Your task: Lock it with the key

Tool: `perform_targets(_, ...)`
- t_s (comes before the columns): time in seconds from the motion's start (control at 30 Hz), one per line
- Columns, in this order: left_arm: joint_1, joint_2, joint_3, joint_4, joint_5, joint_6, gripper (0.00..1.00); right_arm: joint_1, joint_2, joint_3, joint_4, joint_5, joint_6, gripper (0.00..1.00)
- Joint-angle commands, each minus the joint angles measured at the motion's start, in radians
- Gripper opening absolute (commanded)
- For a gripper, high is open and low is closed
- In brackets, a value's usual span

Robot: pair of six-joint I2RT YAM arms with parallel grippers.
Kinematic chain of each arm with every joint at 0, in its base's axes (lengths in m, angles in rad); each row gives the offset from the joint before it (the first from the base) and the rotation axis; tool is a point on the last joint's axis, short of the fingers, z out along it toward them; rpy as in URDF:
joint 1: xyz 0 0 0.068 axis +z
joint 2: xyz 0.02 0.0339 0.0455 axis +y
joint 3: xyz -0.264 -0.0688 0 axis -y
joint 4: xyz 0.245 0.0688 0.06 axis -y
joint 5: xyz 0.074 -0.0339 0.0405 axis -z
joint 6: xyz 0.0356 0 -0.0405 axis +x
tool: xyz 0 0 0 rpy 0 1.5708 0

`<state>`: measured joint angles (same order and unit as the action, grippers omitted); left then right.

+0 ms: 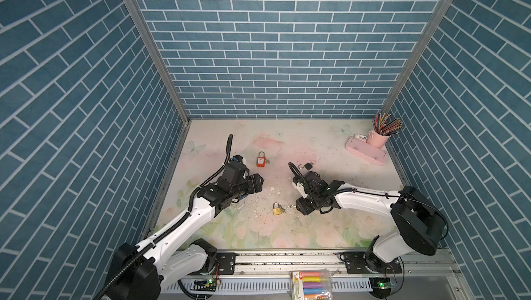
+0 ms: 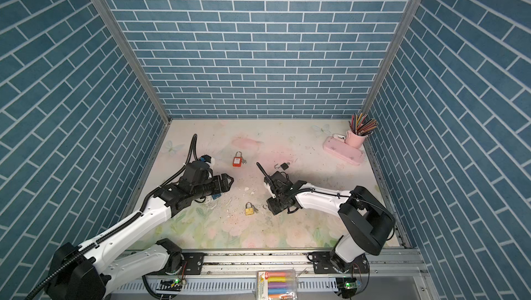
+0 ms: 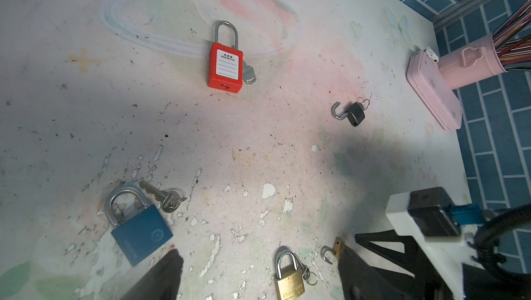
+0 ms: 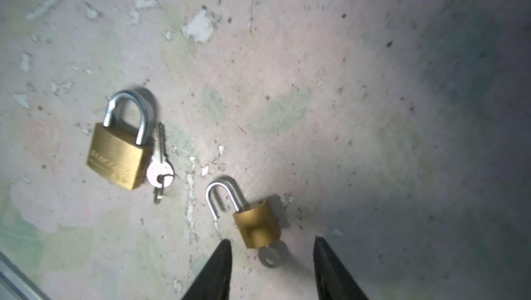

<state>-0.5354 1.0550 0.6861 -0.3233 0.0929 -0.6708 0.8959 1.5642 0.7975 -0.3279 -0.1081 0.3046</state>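
Brass padlock (image 4: pixel 257 225), key (image 4: pixel 268 258) in, between parted right jaws; larger brass padlock (image 4: pixel 119 157) beside; left jaws wide apart

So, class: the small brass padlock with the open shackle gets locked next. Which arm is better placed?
Probably the right. The right gripper hangs open just at the small brass padlock, whose key sits between its fingertips. The left gripper is open but farther off.

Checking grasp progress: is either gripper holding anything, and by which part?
Nothing is held. The right gripper is open, straddling the key in the small brass padlock without touching it. The left gripper is open and empty.
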Motion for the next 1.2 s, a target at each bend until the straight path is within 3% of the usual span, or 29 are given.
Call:
perform_targets(0.0, -0.004, 0.002, 0.018, 0.001, -0.018, -0.018, 0.87, -0.001, 0.042, 0.034, -0.022, 0.011, -0.048, 0.45)
perform_targets(0.17, -0.004, 0.004, 0.018, -0.002, -0.016, -0.019, 0.87, 0.000, 0.079, 0.051, -0.018, 0.016, -0.047, 0.41)
perform_targets(0.37, -0.004, 0.003, 0.022, -0.002, -0.019, -0.017, 0.87, 0.000, 0.100, 0.075, -0.043, 0.017, -0.035, 0.27)
perform_targets(0.77, -0.004, 0.002, 0.029, -0.008, -0.028, -0.004, 0.87, 0.000, 0.119, 0.119, -0.105, 0.060, 0.133, 0.26)
perform_targets(0.97, -0.028, 0.027, 0.098, -0.090, -0.074, -0.025, 0.87, -0.014, 0.030, 0.114, -0.045, 0.023, 0.187, 0.43)
perform_targets(1.07, -0.097, 0.058, 0.164, -0.156, -0.139, -0.055, 0.86, -0.037, -0.069, 0.085, 0.003, 0.020, 0.205, 0.50)
perform_targets(1.17, -0.193, 0.111, 0.238, -0.218, -0.209, -0.113, 0.83, -0.091, -0.177, 0.038, 0.006, 0.075, 0.253, 0.51)
